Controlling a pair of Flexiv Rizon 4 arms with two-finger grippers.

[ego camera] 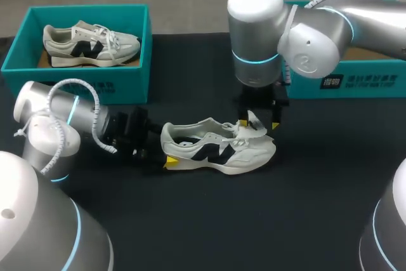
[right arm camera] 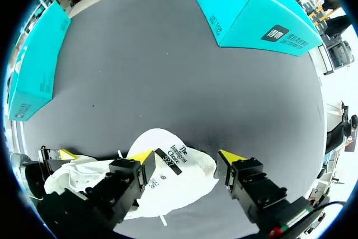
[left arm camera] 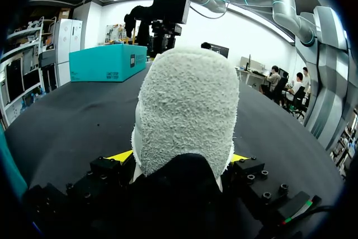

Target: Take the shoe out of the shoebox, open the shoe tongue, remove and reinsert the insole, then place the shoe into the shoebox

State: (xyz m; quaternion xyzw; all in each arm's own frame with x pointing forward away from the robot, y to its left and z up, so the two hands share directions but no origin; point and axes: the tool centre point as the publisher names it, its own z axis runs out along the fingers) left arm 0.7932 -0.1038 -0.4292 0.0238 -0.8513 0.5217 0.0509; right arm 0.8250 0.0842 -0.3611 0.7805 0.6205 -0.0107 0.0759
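So, head view first. The left arm (ego camera: 44, 131) comes in low from the left, lying nearly flat along the black desk (ego camera: 266, 220). Its left hand (ego camera: 166, 155) is at the heel of the shoe (ego camera: 219, 150), w/ one yellow tip showing and the other hidden. The shoe stands on its sole mid-desk, toe to the right. It's cream w/ a soft-looking upper and a dark N-shaped patch.

The right arm (ego camera: 298, 30), all fat silver joints, reaches in from the right w/ its wrist straight down. The right hand (ego camera: 258, 124) points down at the tongue (ego camera: 255, 120).

An open teal card shoebox (ego camera: 120, 87) sits at the back left and holds a second shoe (ego camera: 89, 44) of the same kind. A teal box (ego camera: 355, 80) at the back right is partly hidden by the right arm.

Left wrist view: the heel fills the middle, rounded and fuzzy like terry cloth. Yellow tips peek out on both sides, pressed against it, so the left hand is clamped on the shoe. The rest of the shoe is hidden behind the heel.

Right wrist view: the fingers are spread and not gripping. The white tongue is flipped up between them w/ a label on its underside. It leans on one finger, and the other finger is just beside it. The toe is hidden under the hand.
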